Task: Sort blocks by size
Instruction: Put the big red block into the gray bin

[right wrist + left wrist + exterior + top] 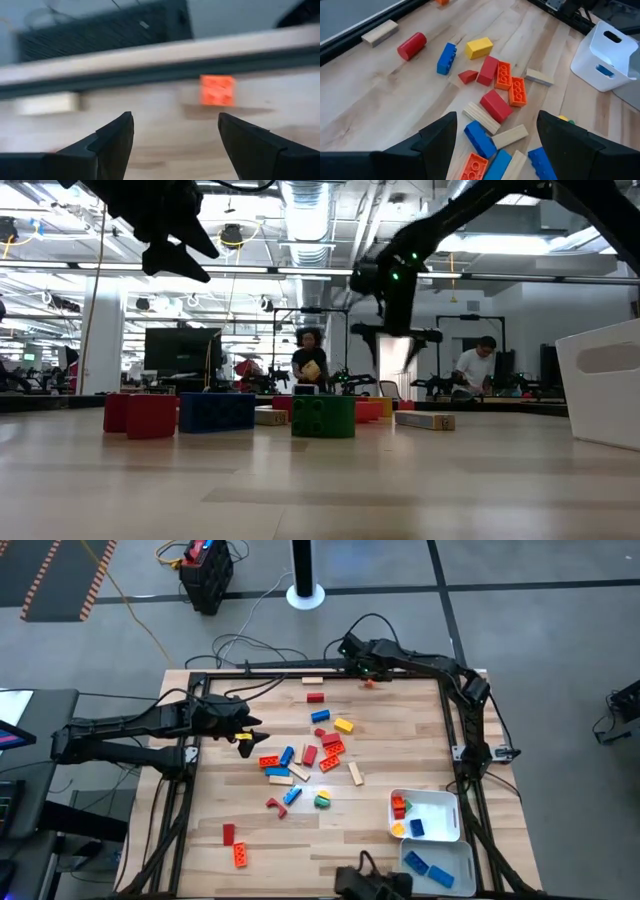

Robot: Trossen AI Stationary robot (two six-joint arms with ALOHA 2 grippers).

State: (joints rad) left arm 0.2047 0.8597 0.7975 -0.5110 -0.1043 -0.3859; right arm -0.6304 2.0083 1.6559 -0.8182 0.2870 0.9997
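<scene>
Many blocks lie in a loose pile (305, 755) at the table's middle: red, orange, blue, yellow and tan ones, also seen in the left wrist view (495, 100). An orange block (368, 683) and a tan block (313, 682) lie by the far edge; both show in the right wrist view, orange (217, 90) and tan (47, 102). My left gripper (246, 732) hangs open and empty above the pile's left side (495, 140). My right gripper (352, 650) is open and empty above the far edge, near the orange block (175, 135).
A white tray (447, 802) at the near right holds red, orange, yellow and blue blocks; a second tray (462, 852) nearer the edge holds blue ones. A red block (228, 833) and an orange block (240, 855) lie near left. A black frame (300, 668) rims the table.
</scene>
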